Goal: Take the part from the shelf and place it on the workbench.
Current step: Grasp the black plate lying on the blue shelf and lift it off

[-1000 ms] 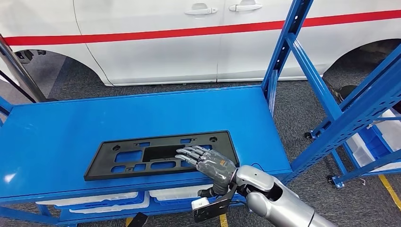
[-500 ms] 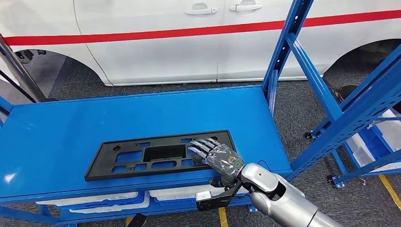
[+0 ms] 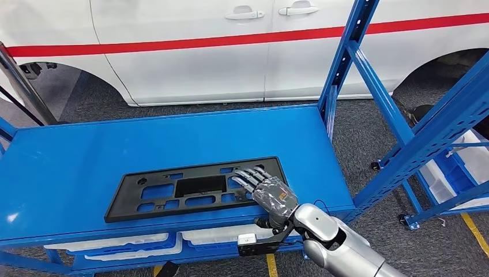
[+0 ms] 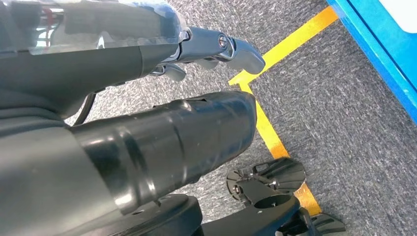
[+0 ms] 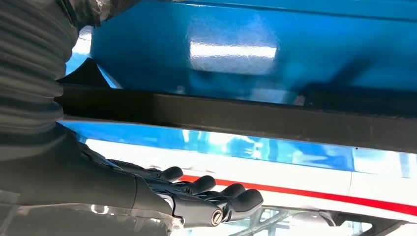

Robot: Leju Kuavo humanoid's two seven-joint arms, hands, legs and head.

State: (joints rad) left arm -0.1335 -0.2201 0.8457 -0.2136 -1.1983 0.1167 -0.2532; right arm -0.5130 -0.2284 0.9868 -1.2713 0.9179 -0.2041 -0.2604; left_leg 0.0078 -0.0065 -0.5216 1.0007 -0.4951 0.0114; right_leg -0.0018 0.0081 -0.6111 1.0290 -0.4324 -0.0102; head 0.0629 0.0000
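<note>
Flat black plastic part, pierced with rectangular cutouts, lies on glossy blue workbench; right hand hovers spread, empty, above its end.

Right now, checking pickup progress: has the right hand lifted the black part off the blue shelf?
No: in the head view the black part lies flat on the blue shelf, with the right hand over its end.

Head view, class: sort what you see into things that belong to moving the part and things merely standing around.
Belongs to the job:
- black part
- blue shelf on which it lies
- right hand, fingers hovering over the part

Standing around:
- white vehicle
- white bins below the shelf
- left hand, hanging over carpet
</note>
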